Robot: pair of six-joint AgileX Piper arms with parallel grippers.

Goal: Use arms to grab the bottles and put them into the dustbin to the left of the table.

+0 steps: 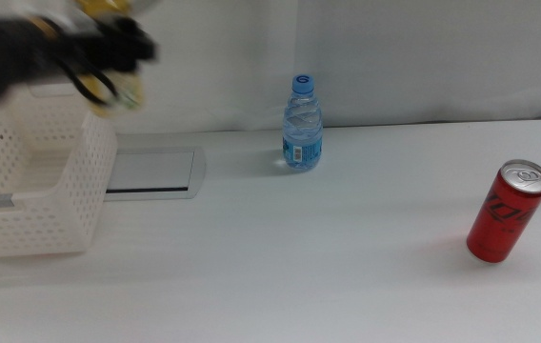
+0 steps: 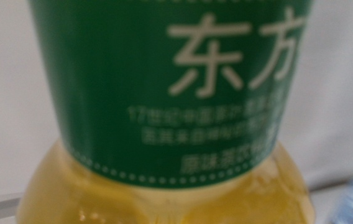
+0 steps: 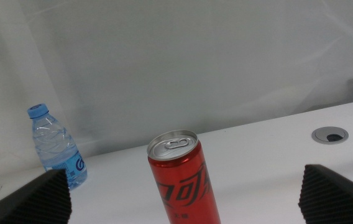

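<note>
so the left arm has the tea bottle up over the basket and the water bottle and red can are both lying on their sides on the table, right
Not quite: the water bottle and red can both stand upright on the table, as the middle view shows. The rest holds: the left gripper has the tea bottle up over the basket.

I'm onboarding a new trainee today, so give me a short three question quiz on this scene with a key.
1. True or false: the red soda can lies on its side.
2. Which item does the left gripper hold over the white perforated basket? A) yellow tea bottle B) water bottle C) soda can
3. Fill in: the right gripper has its jaws ____, with the soda can standing in front between them.

Key:
1. False; it stands upright on the white table.
2. A; its green label fills the left wrist view.
3. Open.
</note>
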